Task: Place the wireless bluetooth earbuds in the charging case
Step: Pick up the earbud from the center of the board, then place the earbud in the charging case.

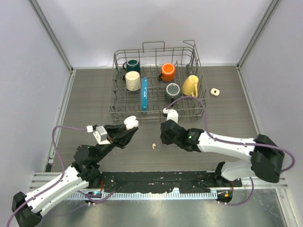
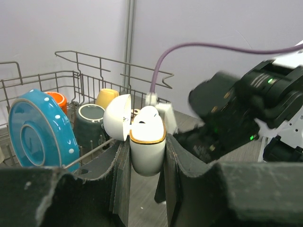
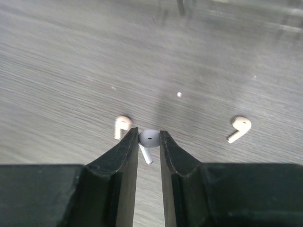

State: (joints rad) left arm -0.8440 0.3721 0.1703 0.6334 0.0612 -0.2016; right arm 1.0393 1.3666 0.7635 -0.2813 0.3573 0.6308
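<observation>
White earbud, low centre of the right wrist view, is pinched only by its head in my right gripper; I fear it twisting loose. My left gripper clamps the open charging case.

We see a tabletop of grey wood-grain laminate, boxed in on three sides by plain pale panels. These are a back wall, a left wall and a right wall, all with a faint lilac cast. Slim metal posts run up the two back corners. A brushed metal strip lines the near edge. The light is soft and even — we find only weak shadows on the wood grain.
</observation>
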